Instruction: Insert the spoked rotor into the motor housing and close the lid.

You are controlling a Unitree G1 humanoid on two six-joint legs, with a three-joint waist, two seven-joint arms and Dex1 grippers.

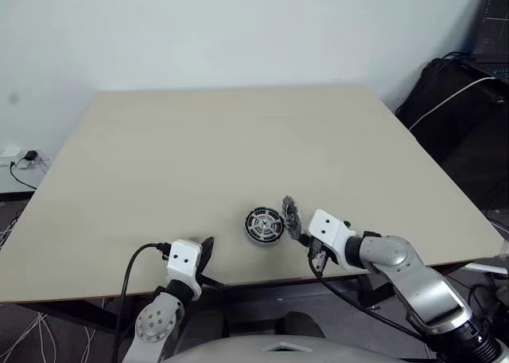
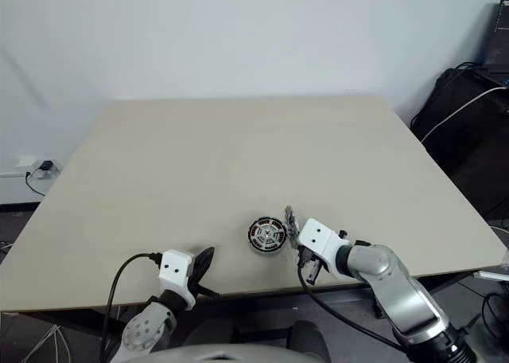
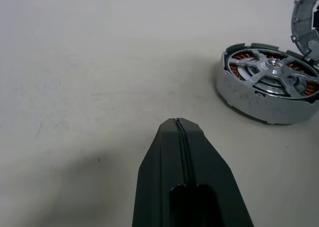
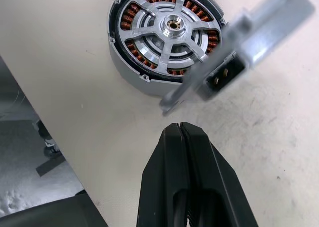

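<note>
i see the housing [image 1: 264, 224] sitting flat on the table [image 1: 199, 156] near the front edge, toward the right arm's side. copper windings show through the gaps of a silver spoked piece, the rotor [image 4: 169, 32], which appears seated inside it with its hub centred. a second silver part, the lid [image 1: 291, 216], stands up on edge just right of the housing, close against the right gripper [image 1: 302, 234]; whether it leans on the housing or touches the gripper i cannot tell. right fingers [image 4: 192, 187] are pressed together with nothing between them, pointing down beside the housing. left gripper [image 1: 207, 255] sits at the table's front edge, well left of the housing, fingers [image 3: 182, 187] also pressed together, empty.
</note>
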